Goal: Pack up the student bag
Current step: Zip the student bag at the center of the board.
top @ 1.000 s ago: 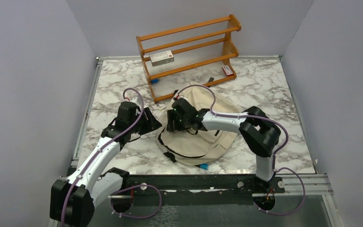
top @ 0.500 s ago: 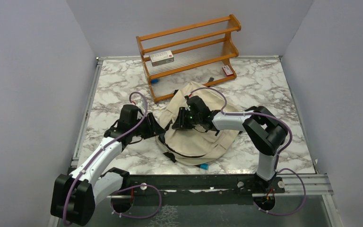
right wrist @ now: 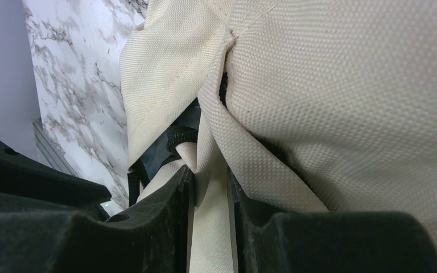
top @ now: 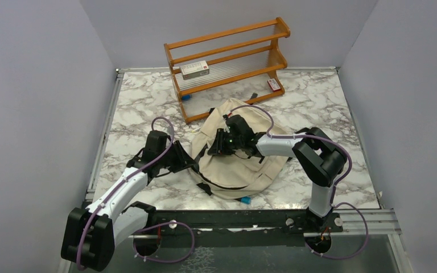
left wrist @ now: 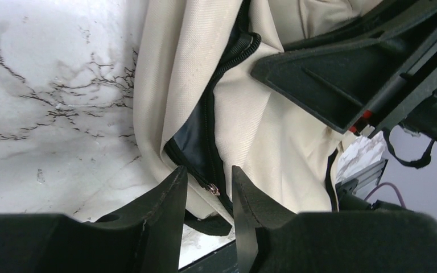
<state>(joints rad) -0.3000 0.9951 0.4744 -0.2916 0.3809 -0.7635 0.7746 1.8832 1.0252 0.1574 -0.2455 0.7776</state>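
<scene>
White bench with grey marble veining, boxed in on the left, right and far sides by plain pale lilac walls. Along the near edge, a black rail with both arm bases on it.

At the far side, close to the back wall, a wooden rack, set at an angle. On one shelf, a small white box. At the rack's right foot, a small red item; by its left foot, a blue scrap, too small to make out.

In the middle of the bench, just on the near side of the rack: the student bag, cream fabric, slumped and creased, with black zipper lines and straps. At its near edge, a blue bit poking out.

Left tool at the bag's left edge, fingers slightly parted and closing in, either side of the open zipper line, with the metal pull in the gap and dark lining showing in the slit.

Right tool on the bag's far-left part, clenched on a fold of the cream fabric, cloth bunched around both fingers.
</scene>
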